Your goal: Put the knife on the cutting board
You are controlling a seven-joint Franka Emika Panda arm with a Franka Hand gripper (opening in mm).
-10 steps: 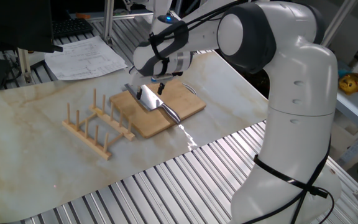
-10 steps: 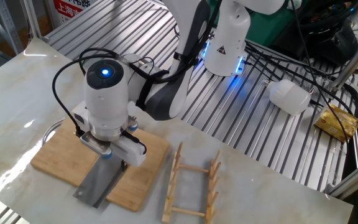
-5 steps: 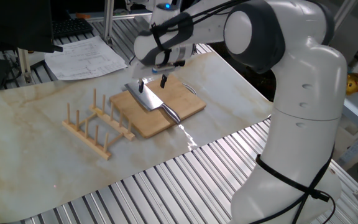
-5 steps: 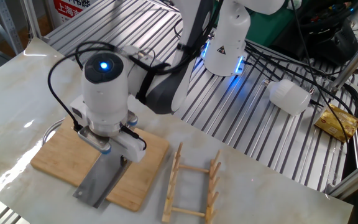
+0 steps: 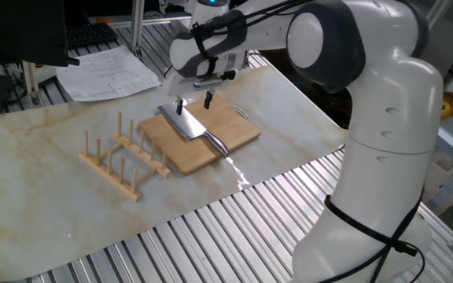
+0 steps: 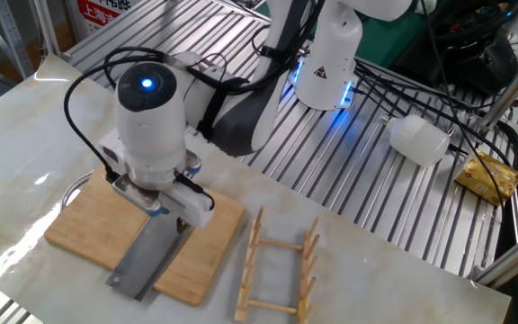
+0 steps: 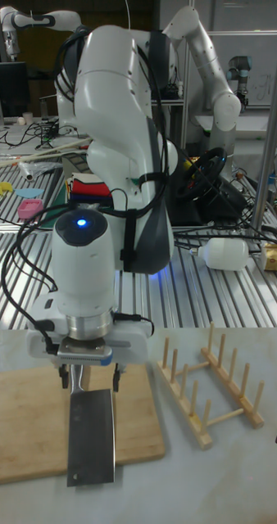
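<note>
Knife (image 5: 189, 124) lay flat on cutting board (image 5: 238, 135), blade (image 7: 91, 436) overhanging one board edge, handle overhanging opp. edge toward worktop (image 5: 38, 169). Gripper (image 5: 193, 102) hung well above knife, fingers (image 7: 116, 378) spread, nothing pinched, not touching knife. Board's metal loop handle (image 5: 244, 115) on far edge. Wooden peg rack (image 5: 123, 158) stood beside board, apart from it. Papers (image 5: 108, 72) at worktop's far end.

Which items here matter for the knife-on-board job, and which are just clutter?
Job items:
- knife, lying on the board
- cutting board
- gripper, open above the knife

Clutter:
- wooden peg rack
- papers
- white light bulb
- yellow packet
</note>
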